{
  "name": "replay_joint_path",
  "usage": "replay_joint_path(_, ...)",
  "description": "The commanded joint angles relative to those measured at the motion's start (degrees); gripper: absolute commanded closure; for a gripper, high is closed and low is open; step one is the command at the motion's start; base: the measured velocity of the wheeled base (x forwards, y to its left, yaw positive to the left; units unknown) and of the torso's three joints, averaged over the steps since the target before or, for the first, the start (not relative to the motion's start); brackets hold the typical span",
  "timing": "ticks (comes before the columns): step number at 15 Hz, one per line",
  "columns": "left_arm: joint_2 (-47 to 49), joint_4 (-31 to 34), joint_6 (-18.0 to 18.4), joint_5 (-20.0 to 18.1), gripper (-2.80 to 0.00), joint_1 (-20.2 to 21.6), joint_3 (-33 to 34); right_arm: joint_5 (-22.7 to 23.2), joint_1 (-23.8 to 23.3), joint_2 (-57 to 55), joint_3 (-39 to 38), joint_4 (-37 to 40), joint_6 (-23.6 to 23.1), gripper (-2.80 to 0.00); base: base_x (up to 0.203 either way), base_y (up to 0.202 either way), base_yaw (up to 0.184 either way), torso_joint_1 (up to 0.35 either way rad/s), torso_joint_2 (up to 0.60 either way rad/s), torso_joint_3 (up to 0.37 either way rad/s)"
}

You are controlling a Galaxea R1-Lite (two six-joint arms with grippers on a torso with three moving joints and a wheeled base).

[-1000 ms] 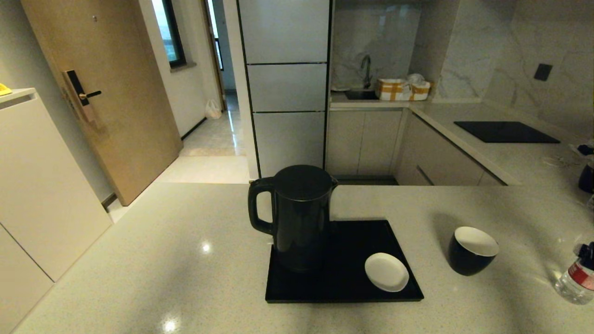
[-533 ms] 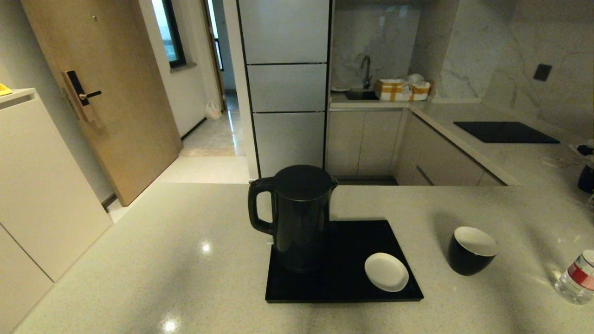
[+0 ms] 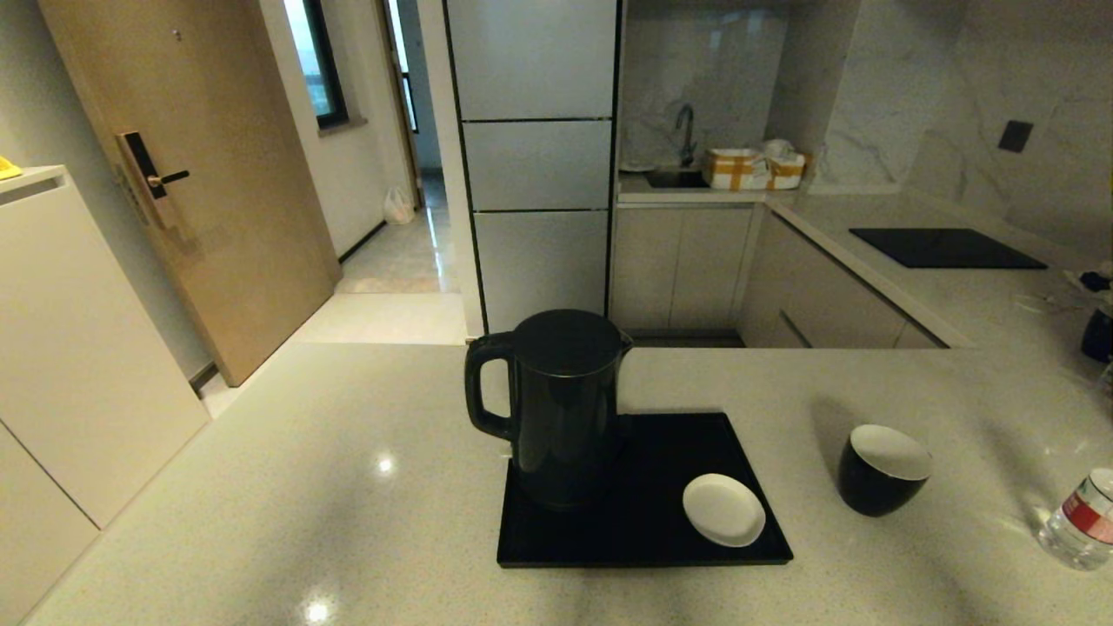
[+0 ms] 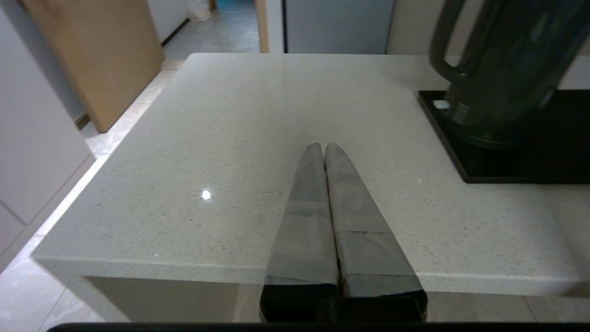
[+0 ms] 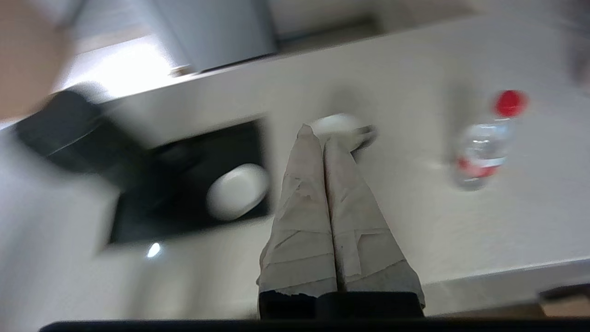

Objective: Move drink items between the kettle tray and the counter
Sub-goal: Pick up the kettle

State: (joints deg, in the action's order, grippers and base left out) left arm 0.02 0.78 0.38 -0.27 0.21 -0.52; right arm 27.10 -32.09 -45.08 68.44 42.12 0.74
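Observation:
The tall black kettle (image 3: 556, 404) stands on the left part of the black kettle tray (image 3: 661, 487), which rests on the pale speckled counter (image 3: 304, 487). The black cup (image 3: 883, 469), white inside, sits on the counter just right of the tray. Farther right the red-capped bottle (image 3: 1078, 520) stands at the picture's edge. Neither gripper shows in the head view. My left gripper (image 4: 321, 146) is shut and empty, low over the counter left of the kettle (image 4: 502, 69). My right gripper (image 5: 317, 133) is shut and empty, above the counter near its front edge, with the cup (image 5: 343, 129) beyond its tips and the bottle (image 5: 484, 143) to one side.
A small white saucer (image 3: 723, 509) lies on the tray's front right part. A black cooktop panel (image 3: 946, 247) is set in the side counter at the back right, with dark items (image 3: 1097, 330) at the far right edge. A sink and boxes (image 3: 752, 167) sit far behind.
The dark gripper part seen over the bottle one second ago has withdrawn out of the head view to the right. The bottle now stands uncovered; kettle, cup and saucer have not moved.

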Motion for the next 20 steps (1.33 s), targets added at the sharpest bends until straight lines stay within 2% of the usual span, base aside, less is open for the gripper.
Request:
replay_joint_path(1,-0.02,0.01,-0.03,0.00,0.00,0.02,0.00,1.11,8.49,5.86,12.11,19.58,-0.33,0.00,0.000,0.000,0.000,0.000,0.00,0.000)
replay_joint_path(2,-0.02,0.01,0.03,0.00,0.00,-0.02,0.00,0.43,15.42,7.72,14.96,24.78,-0.51,0.00,0.000,0.000,0.000,0.000,0.00,0.000)
replay_joint_path(3,-0.02,0.01,-0.03,0.00,0.00,0.05,0.00,-1.06,20.21,10.58,15.74,28.01,-0.86,0.00,0.000,0.000,0.000,0.000,0.00,0.000)
replay_joint_path(4,-0.02,0.01,0.06,0.00,0.00,-0.03,0.00,-2.73,23.01,14.55,14.27,29.26,-1.45,0.00,0.000,0.000,0.000,0.000,0.00,0.000)
replay_joint_path(5,-0.02,0.01,-0.03,0.00,0.00,-0.04,0.00,-4.49,23.78,17.99,10.41,27.77,-2.17,0.00,0.000,0.000,0.000,0.000,0.00,0.000)
replay_joint_path(7,-0.02,0.01,0.06,0.00,0.00,0.02,0.00,-9.36,24.82,23.73,-3.00,23.96,-3.12,0.00,0.000,0.000,0.000,0.000,0.00,0.000)
replay_joint_path(9,-0.02,0.01,-0.03,0.00,0.00,0.02,0.00,-13.31,25.77,27.75,-13.16,18.00,-1.93,0.00,0.000,0.000,0.000,0.000,0.00,0.000)
replay_joint_path(10,-0.02,0.01,-0.03,0.00,0.00,-0.04,0.00,-13.73,27.48,28.80,-15.16,12.94,-2.00,0.00,0.000,0.000,0.000,0.000,0.00,0.000)
replay_joint_path(12,-0.02,0.01,-0.03,0.00,0.00,0.02,0.00,-13.97,32.70,31.45,-20.21,11.36,-3.52,0.00,0.000,0.000,0.000,0.000,0.00,0.000)
replay_joint_path(13,-0.02,0.01,0.00,0.00,0.00,-0.04,0.00,-13.99,32.71,33.12,-24.33,10.23,-4.08,0.00,0.000,0.000,0.000,0.000,0.00,0.000)
replay_joint_path(16,-0.02,0.01,-0.03,0.00,0.00,0.05,0.00,-14.80,32.26,39.66,-37.05,-6.39,-4.14,0.00,0.000,0.000,0.000,0.000,0.00,0.000)
replay_joint_path(18,-0.02,0.01,0.03,0.00,0.00,-0.04,0.00,-16.44,32.17,41.65,-51.04,-26.66,-4.17,0.00,0.000,0.000,0.000,0.000,0.00,0.000)
replay_joint_path(19,-0.02,0.01,-0.01,0.00,0.00,-0.04,0.00,-17.63,32.13,42.51,-58.73,-33.83,-3.36,0.00,0.000,0.000,0.000,0.000,0.00,0.000)
replay_joint_path(20,-0.02,0.01,-0.03,0.00,0.00,0.05,0.00,-19.48,32.10,43.23,-64.17,-37.56,-2.01,0.00,0.000,0.000,0.000,0.000,0.00,0.000)
